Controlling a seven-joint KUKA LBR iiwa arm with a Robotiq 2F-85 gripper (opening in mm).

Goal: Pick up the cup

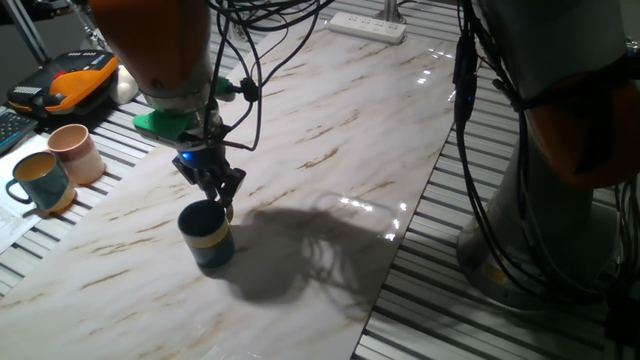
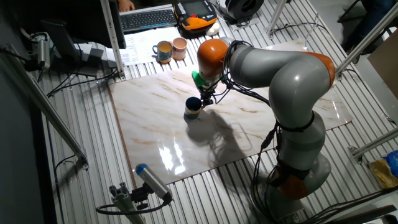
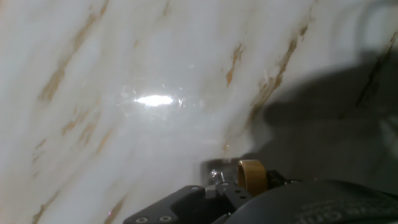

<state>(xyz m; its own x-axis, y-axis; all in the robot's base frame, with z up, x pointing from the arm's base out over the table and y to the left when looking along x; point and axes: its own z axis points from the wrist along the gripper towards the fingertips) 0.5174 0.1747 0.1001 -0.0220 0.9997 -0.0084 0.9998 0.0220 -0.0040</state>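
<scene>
The cup [image 1: 207, 238] is a dark teal-blue mug with a yellow-tan band, standing upright on the marble tabletop [image 1: 330, 130]. It also shows in the other fixed view [image 2: 193, 108]. My gripper [image 1: 226, 204] reaches down onto the cup's far rim, and its fingers look drawn together there. In the hand view the yellow handle [image 3: 252, 176] sits at the bottom centre, right against the black fingers [image 3: 186, 202]. The dark body of my gripper [image 3: 311, 202] fills the bottom right corner.
A pale pink cup [image 1: 76, 152] and a lighter teal mug with a blue handle [image 1: 40, 182] stand off the marble at the left. A power strip [image 1: 367, 25] lies at the far edge. Cables [image 1: 255, 80] hang from the arm above the cup.
</scene>
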